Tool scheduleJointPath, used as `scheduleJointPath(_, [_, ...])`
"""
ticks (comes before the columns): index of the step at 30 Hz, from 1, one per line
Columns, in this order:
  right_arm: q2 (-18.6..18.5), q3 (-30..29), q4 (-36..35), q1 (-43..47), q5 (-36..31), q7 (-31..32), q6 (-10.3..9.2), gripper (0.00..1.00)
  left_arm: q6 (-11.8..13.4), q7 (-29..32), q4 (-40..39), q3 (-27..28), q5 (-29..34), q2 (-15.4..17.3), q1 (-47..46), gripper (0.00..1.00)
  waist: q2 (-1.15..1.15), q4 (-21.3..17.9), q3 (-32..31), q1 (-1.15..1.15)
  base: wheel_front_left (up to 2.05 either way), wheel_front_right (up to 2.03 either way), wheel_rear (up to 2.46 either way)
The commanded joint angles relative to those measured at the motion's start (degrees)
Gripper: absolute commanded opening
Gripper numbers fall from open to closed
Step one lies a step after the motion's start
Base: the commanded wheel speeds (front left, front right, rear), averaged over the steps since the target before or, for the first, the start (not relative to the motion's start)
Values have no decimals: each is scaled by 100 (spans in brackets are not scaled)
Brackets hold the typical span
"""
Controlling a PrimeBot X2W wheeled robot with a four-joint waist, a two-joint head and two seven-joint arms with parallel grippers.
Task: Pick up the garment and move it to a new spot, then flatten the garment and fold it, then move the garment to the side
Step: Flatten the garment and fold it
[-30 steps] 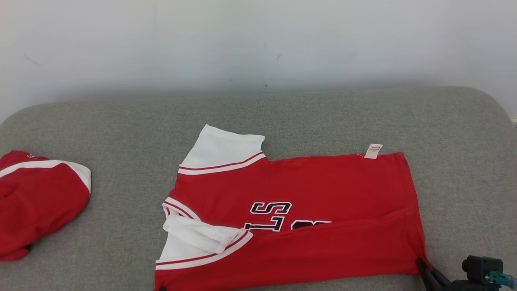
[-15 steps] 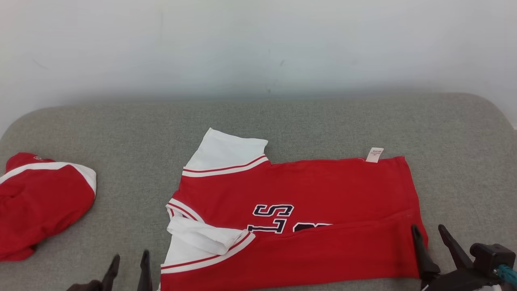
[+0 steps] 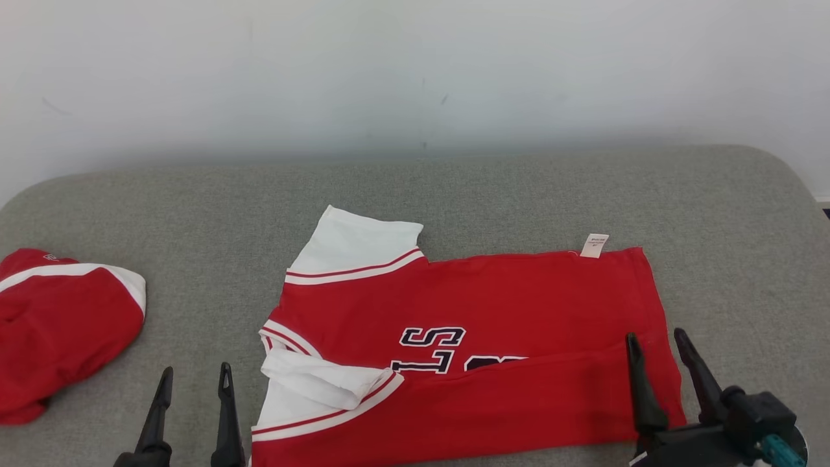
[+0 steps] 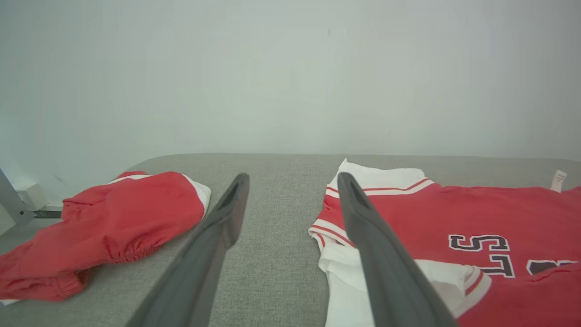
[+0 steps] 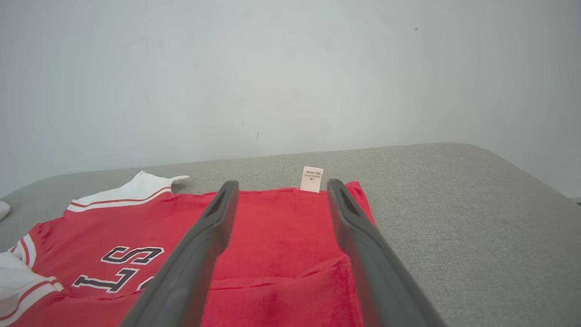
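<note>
- The garment (image 3: 467, 305), a red jersey with white sleeves and red-and-white trim, lies spread near the front middle of a grey padded surface (image 3: 519, 188), collar end toward the left, hem toward the right
- Its near long edge is folded up over the body; this red flap (image 3: 519, 402) covers the lower part of the chest lettering (image 3: 431, 347)
- The lettering is dark with a white outline; only an S and what looks like an L can be read, with the start of a third letter cut off under the flap
- The near sleeve (image 3: 324, 383) is bunched and folded on itself, so its shape is hard to make out; the garment's near corner runs off the bottom of the head view
- A small white care tag (image 3: 594, 246) sticks out at the far edge near the hem; its print is too small to read
- A second red and white cloth (image 3: 58, 331) lies crumpled at the far left, well apart, cut off by the frame edge; what kind of clothing it is cannot be told
- The left gripper (image 3: 196, 368) stands spread wide with nothing between its fingers, over bare grey just beside the collar end
- The right gripper (image 3: 655, 335) also stands spread wide and empty at the hem end; one finger overlaps the red cloth, and whether it touches cannot be told
</note>
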Motion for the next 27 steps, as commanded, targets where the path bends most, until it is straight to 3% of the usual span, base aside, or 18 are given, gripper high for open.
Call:
scheduleJointPath(1, [108,-12,-173,220,-163,-5,-14,100,-138,-22,-66,168,266,-175,139,100,0,-29,30,0,0,0,0])
scheduleJointPath(8, [377,-87,-562,455,-285,-7,-15,100,-659,-23,-105,939,606,-570,370,100,0,-137,120,0,0,0,0])
scheduleJointPath(16, [474,-2,-598,534,-419,-8,-15,100,-1166,-23,65,1522,761,-674,421,100,0,-100,176,0,0,0,0])
scheduleJointPath(23, [502,-40,-525,380,-369,-8,-14,100,-1353,-23,213,1671,831,-704,226,100,0,-156,266,0,0,0,0])
scheduleJointPath(27, [506,0,-453,98,-326,-8,-14,100,-1386,-23,381,1676,751,-519,-139,100,0,-348,429,0,0,0,0])
